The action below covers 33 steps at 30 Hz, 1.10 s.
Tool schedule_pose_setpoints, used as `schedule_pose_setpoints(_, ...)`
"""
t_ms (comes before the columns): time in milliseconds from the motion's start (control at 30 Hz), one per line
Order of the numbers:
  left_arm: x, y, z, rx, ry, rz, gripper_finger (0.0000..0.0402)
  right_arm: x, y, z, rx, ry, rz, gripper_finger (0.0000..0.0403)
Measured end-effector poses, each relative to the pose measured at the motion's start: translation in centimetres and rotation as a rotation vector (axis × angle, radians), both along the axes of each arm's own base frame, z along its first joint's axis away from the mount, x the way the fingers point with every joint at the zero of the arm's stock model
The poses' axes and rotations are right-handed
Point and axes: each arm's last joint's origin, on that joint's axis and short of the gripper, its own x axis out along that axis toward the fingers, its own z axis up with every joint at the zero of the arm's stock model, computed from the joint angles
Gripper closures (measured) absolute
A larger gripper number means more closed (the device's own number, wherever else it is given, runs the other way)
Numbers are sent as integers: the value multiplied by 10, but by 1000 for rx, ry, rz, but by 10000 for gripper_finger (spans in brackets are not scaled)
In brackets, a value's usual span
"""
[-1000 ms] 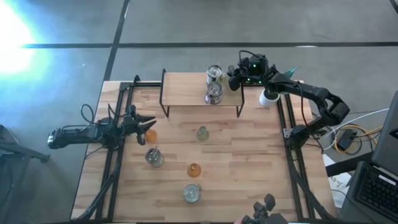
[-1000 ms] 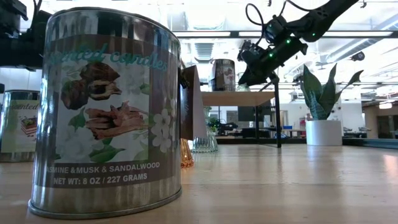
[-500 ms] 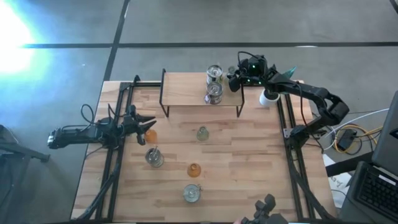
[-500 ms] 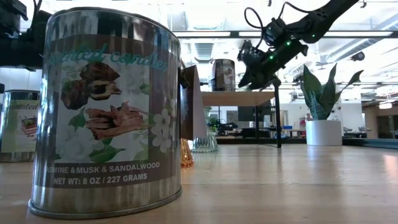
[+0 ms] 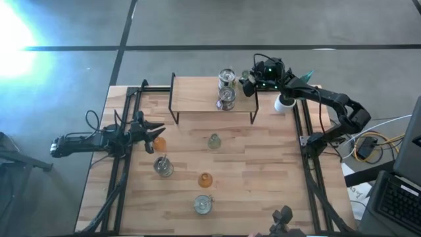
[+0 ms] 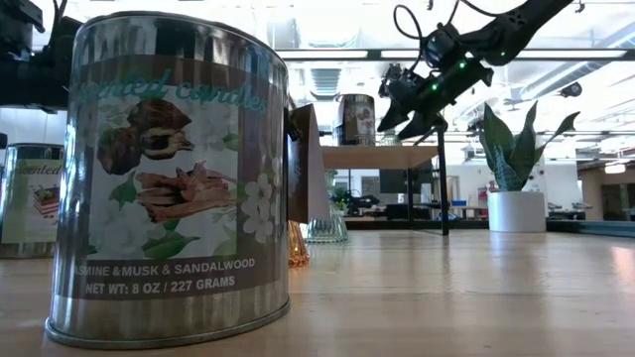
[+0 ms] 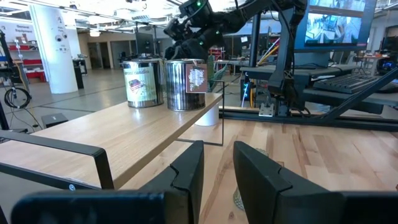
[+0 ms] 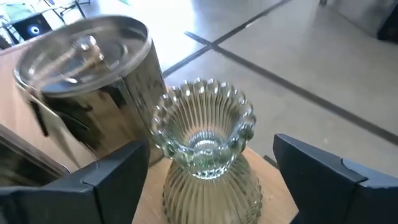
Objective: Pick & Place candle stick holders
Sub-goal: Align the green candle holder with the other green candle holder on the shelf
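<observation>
My right gripper hovers over the raised shelf, jaws spread wide; the ribbed pale green candle stick holder stands upright between them, untouched on either side, beside a silvery tin. My left gripper, jaws near together, waits well above the tabletop by an orange holder

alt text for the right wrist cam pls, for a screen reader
A ribbed pale green glass holder stands on a wooden shelf between the right pincer's open fingers, not gripped. A shiny metal tin sits close beside it.
</observation>
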Motion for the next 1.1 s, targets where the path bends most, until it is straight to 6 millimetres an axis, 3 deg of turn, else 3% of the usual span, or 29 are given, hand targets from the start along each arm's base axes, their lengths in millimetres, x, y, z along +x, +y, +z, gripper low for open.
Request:
schedule_pose_setpoints(367, 0, 0, 0, 0, 0, 0, 310, -11, 13, 29, -80, -65, 11, 69)
schedule_pose_setpoints(500, 0, 0, 0, 0, 0, 0, 310, -15, 26, 45, -112, -105, 32, 63)
schedule_pose_setpoints(867, 0, 0, 0, 0, 0, 0, 310, -46, 105, 93, -128, -181, 184, 48)
schedule_pose_setpoints(1100, 0, 0, 0, 0, -1, 0, 310, -52, 164, 96, -33, -149, 207, 49)
